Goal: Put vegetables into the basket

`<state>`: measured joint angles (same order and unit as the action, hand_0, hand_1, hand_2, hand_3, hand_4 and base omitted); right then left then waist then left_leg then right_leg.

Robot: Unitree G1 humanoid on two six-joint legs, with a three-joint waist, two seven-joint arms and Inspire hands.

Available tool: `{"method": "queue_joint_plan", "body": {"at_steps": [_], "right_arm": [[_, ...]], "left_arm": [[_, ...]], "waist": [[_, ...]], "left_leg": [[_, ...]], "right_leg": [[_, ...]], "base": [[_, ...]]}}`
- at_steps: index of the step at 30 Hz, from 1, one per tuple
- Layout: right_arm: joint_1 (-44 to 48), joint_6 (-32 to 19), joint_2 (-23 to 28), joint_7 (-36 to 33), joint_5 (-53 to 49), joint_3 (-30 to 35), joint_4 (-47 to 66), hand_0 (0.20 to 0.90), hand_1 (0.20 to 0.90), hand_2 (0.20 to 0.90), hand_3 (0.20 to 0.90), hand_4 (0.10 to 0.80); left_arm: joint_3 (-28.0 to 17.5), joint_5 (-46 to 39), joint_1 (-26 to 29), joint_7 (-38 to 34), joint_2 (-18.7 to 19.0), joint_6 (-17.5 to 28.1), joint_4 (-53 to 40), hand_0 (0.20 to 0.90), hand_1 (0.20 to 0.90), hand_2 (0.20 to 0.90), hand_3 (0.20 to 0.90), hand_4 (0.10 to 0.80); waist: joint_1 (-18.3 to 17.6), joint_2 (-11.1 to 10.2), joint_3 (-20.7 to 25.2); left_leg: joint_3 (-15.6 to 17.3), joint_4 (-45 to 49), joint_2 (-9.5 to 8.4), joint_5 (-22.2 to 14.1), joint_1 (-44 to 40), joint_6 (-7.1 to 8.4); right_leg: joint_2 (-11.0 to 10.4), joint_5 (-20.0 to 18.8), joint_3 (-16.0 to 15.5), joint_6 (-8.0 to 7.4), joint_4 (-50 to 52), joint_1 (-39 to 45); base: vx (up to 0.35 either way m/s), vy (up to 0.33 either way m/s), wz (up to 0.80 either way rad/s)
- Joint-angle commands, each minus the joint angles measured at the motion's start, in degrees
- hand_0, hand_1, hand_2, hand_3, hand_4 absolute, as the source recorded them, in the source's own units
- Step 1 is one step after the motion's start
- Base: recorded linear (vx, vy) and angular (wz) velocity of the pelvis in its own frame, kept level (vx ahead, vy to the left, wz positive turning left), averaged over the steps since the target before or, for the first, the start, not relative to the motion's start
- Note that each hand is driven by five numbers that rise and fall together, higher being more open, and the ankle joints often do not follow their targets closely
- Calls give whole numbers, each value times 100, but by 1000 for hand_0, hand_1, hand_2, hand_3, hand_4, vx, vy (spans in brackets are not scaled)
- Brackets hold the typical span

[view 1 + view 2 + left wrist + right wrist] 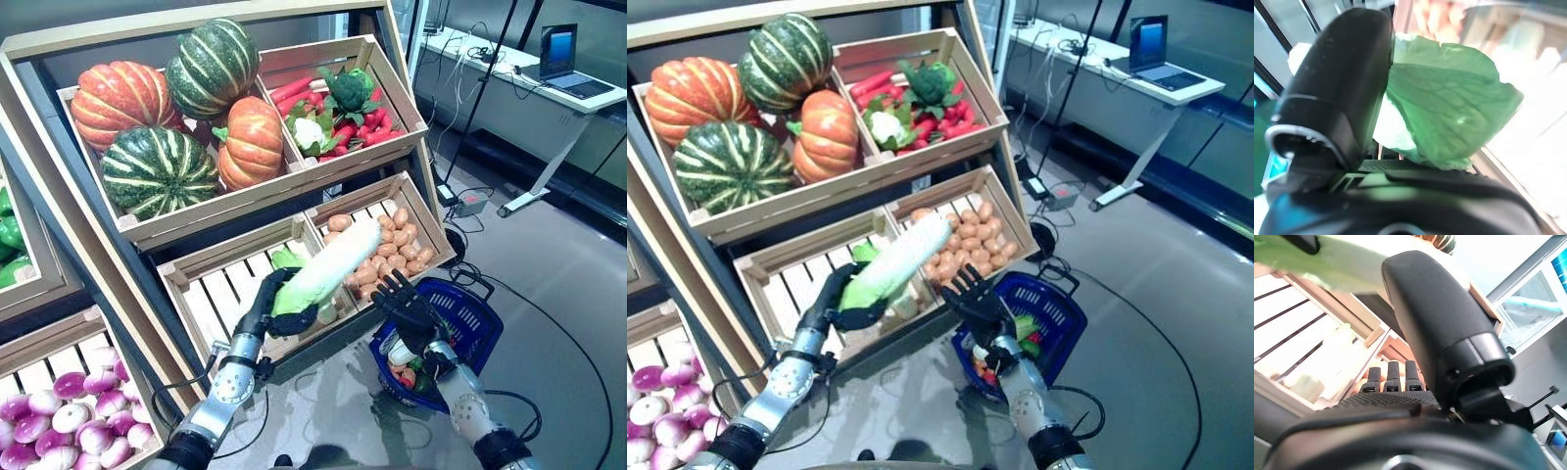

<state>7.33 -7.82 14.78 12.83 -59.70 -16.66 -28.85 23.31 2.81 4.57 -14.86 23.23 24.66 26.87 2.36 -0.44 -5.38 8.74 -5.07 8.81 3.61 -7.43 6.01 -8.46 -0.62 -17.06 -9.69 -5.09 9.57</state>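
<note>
Cabbage [328, 269] clasped in left hand [265, 304] fingers, right hand [411, 308] spread, seemingly over basket [475, 318].

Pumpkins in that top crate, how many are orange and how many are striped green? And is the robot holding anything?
Orange pumpkins: 2, a large one at the back left and a smaller one at the front right.
Green striped pumpkins: 2, one at the back and one at the front.
Total: 4.
The left hand holds a long cabbage; the right hand is open above the blue basket.
</note>
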Motion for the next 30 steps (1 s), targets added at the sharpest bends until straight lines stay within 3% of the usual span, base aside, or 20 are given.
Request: {"method": "queue_joint_plan", "body": {"at_steps": [1, 22, 30], "right_arm": [[910, -297, -69, 644, -786, 111, 600, 900, 900, 900, 900, 800], [1488, -36, -156, 801, -1542, 1, 352, 900, 900, 900, 900, 800], [1611, 341, -333, 1238, -2939, 136, 365, 900, 900, 900, 900, 800]], "left_arm": [[68, 169, 1035, -97, 225, 997, -451, 300, 300, 300, 300, 400], [1242, 1528, 1707, -105, 668, 1557, -1155, 300, 300, 300, 300, 400], [1604, 2147, 1804, -397, 782, 1901, -1192, 300, 300, 300, 300, 400]], "waist": [[53, -136, 171], [2, -129, 318], [-19, -93, 336]], "left_leg": [[-47, 7, -23, -272, -5, -50], [-133, 7, -11, -429, -204, -34], [-140, 7, -14, -464, -219, -32]], "right_leg": [[-239, -150, 123, 215, 71, 10], [-218, -66, 209, 158, 9, 196], [-218, -45, 235, 140, 9, 195]], "base": [[53, -17, -5], [10, -4, 0], [0, 0, 0]]}}
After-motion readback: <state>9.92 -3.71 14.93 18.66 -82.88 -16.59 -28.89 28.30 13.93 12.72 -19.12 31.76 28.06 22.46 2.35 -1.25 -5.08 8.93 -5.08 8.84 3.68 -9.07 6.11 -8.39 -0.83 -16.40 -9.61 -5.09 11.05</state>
